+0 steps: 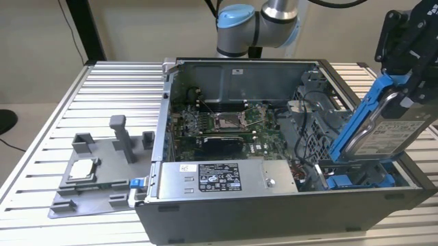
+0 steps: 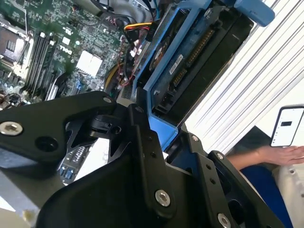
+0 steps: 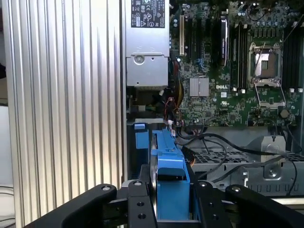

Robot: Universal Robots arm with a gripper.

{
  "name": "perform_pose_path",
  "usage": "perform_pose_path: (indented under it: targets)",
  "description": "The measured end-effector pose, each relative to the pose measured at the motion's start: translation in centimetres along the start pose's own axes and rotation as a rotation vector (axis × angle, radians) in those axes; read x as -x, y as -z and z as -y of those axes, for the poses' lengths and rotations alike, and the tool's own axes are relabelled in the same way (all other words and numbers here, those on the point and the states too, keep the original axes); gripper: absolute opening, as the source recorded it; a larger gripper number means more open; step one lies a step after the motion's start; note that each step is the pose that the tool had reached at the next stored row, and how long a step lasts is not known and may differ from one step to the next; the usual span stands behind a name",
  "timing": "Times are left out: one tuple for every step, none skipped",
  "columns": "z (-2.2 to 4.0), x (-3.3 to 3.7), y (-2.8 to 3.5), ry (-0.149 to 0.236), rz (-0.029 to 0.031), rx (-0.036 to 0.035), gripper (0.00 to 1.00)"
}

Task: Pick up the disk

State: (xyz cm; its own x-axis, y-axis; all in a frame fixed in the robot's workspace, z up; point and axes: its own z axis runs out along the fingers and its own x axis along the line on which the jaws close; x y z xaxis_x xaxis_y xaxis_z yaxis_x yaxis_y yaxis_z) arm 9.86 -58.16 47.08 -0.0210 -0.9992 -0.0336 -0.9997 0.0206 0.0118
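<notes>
1. Your disk point(image 1: 380, 134), silver-grey in its blue bracket point(image 1: 360, 114), hangs tilted, nearly upright, above the near-right corner of the open computer case point(image 1: 274, 218) at the exterior view's right.
2. Your gripper point(image 1: 411, 77) pinches the disk's upper end; both wrist views show black fingers point(image 3: 137, 209) flanking the blue bracket.
3. The motherboard point(image 1: 219, 125) lies inside the case, the grey power supply point(image 1: 226, 177) along its near wall.
4. A grey fixture point(image 1: 96, 169) sits left on the slatted table point(image 1: 41, 148).

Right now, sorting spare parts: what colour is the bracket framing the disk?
Blue, clearest in the exterior view: bracket around the disk.
</notes>
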Motion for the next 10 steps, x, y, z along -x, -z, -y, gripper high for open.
perform_pose_path:
  targets:
    - [0.00,0.00,0.00,0.000,-0.0002,0.0000,0.00]
    - [0.04,0.00,0.00,0.000,-0.0004,0.0000,0.00]
    - [0.05,-0.01,-0.01,0.000,-0.0003,0.0000,0.00]
    - [0.06,-0.04,-0.03,-0.001,-0.0002,0.0000,0.00]
    - [0.06,-0.09,-0.03,-0.001,-0.0002,-0.0001,0.00]
    - [0.07,-0.10,-0.03,-0.001,-0.0002,0.0000,0.00]
    - [0.07,-0.10,-0.03,-0.001,-0.0002,0.0000,0.00]
    - [0.07,-0.10,-0.04,-0.001,-0.0002,0.0000,0.00]
    - [0.07,-0.10,-0.03,-0.001,-0.0003,0.0000,0.00]
    - [0.07,-0.11,-0.04,0.000,-0.0002,0.0000,0.00]
